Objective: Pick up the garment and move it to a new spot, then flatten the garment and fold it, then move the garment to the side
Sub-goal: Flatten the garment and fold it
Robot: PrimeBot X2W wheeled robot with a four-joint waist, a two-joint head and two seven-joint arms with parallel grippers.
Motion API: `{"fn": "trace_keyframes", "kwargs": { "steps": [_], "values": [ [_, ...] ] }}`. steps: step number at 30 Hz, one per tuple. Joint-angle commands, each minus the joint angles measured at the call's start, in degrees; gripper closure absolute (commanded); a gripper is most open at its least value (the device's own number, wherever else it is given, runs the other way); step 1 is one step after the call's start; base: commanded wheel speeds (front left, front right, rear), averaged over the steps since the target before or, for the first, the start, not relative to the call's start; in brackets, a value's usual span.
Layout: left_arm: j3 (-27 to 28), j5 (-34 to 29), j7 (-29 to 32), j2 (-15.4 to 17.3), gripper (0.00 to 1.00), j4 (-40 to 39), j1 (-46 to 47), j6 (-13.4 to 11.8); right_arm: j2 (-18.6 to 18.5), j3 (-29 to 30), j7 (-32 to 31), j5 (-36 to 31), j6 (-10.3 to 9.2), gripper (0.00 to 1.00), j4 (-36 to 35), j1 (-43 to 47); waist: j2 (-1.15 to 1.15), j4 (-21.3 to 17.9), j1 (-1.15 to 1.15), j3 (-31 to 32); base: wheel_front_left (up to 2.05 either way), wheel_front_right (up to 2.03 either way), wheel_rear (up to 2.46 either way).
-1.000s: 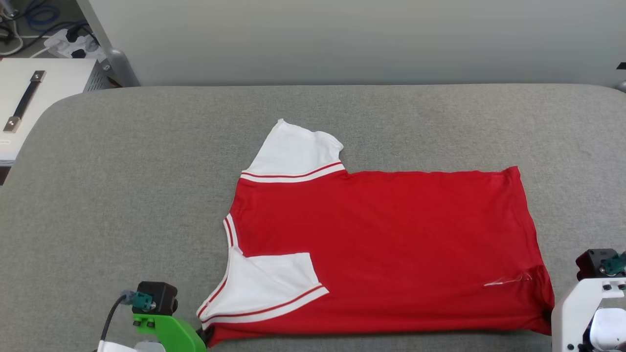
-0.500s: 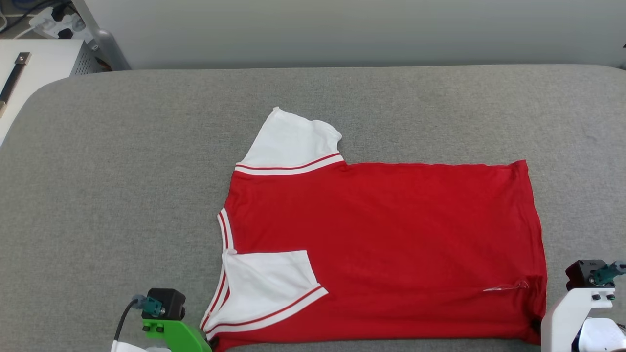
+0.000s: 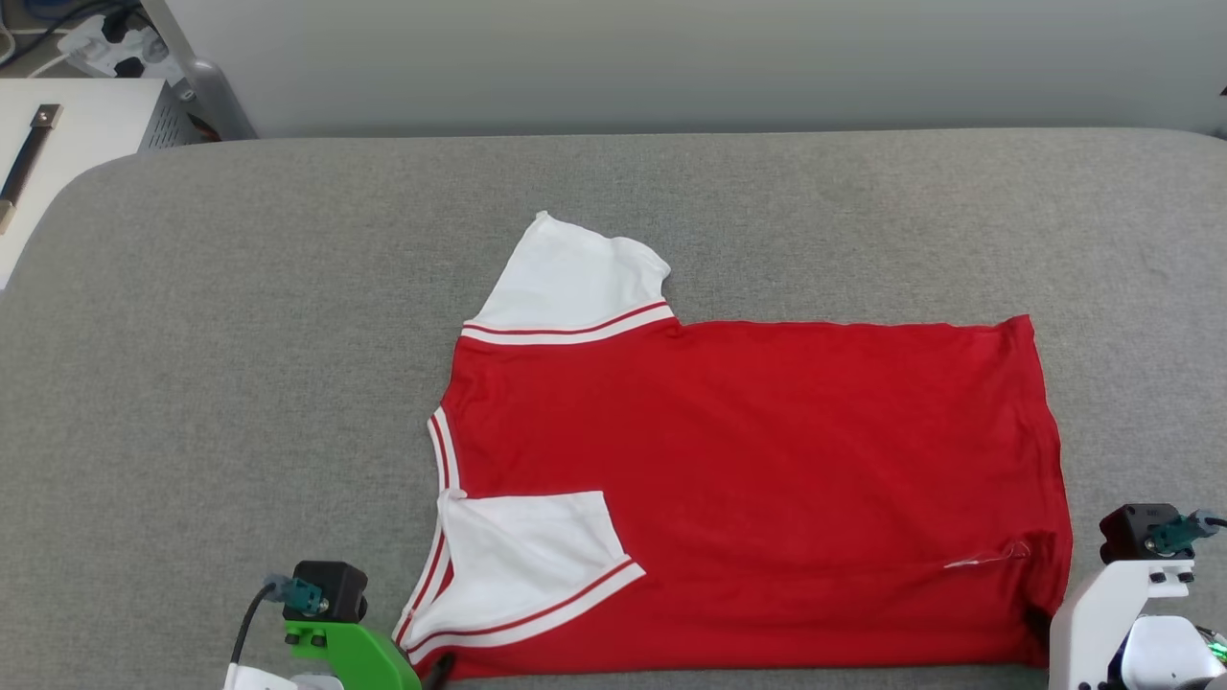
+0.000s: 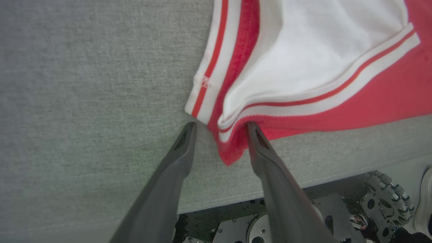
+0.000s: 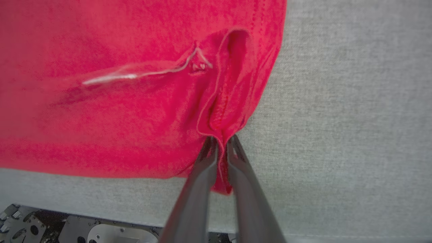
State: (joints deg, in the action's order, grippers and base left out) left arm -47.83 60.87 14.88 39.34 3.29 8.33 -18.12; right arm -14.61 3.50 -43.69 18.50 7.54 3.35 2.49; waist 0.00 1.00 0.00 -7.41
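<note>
Nothing legible anywhere. One small red stitched mark (image 4: 205, 81) sits on the shirt's (image 4: 320, 67) white trim (image 4: 233, 50), at 11 o'clock from the left hand (image 4: 221, 125), too blurred to read.

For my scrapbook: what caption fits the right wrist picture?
Right gripper pinches a corner of the red garment on the grey surface.

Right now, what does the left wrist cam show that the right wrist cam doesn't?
Left wrist: left gripper open, fingers astride the T-shirt's red corner, beside the folded white sleeve with striped trim. Right wrist: right gripper shut on the T-shirt's bunched red hem, a pale loose thread nearby. Both: red fabric on the gray padded tabletop, robot base below its edge.
</note>
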Motion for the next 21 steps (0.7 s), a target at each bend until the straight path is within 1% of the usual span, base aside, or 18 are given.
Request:
{"fn": "trace_keyframes", "kwargs": {
  "steps": [1,6,10,13,15,18,21],
  "values": [
    [0.27,-0.46,-0.75,-0.39,0.0,0.6,0.76,0.1,0.0,-0.21,1.61,0.62,-0.05,0.0,-0.19,-0.71,0.0,0.06,0.0,0.81,0.0,0.0,0.0],
    [1.35,-1.54,-4.49,-0.96,0.0,0.43,1.03,0.34,-0.85,-0.56,5.47,1.41,-0.05,0.0,-2.43,-0.69,0.0,0.05,0.0,2.95,0.0,0.0,0.0],
    [2.65,-3.49,-9.1,-1.4,0.0,-0.22,1.7,0.03,-2.5,-1.92,13.72,1.43,-0.05,0.0,-6.2,-1.4,0.0,-0.03,0.0,4.74,0.0,0.0,0.0],
    [4.34,-5.3,-14.76,-2.28,0.0,-1.6,2.43,0.27,-3.21,-2.34,20.33,0.5,-0.05,0.0,-7.86,-1.77,0.0,-0.16,0.0,5.82,0.0,0.0,0.0],
    [4.92,-7.38,-19.09,-2.53,0.0,-2.45,3.15,1.39,-3.14,-2.51,24.73,-0.03,-0.05,0.0,-8.46,-2.06,0.0,-0.31,0.0,6.2,0.0,0.0,0.0],
    [5.79,-9.69,-24.56,-3.05,0.0,-2.81,3.73,2.28,-2.73,-3.4,30.59,-0.43,-0.05,0.0,-9.12,-2.52,0.0,-0.58,0.0,6.41,0.0,0.0,0.0],
    [6.55,-12.21,-28.02,-3.69,0.0,-2.74,4.0,2.91,-1.72,-3.92,35.37,-1.89,-0.05,0.0,-9.13,-2.63,0.0,-0.93,0.0,6.35,0.0,0.0,0.0]
  ]
}}
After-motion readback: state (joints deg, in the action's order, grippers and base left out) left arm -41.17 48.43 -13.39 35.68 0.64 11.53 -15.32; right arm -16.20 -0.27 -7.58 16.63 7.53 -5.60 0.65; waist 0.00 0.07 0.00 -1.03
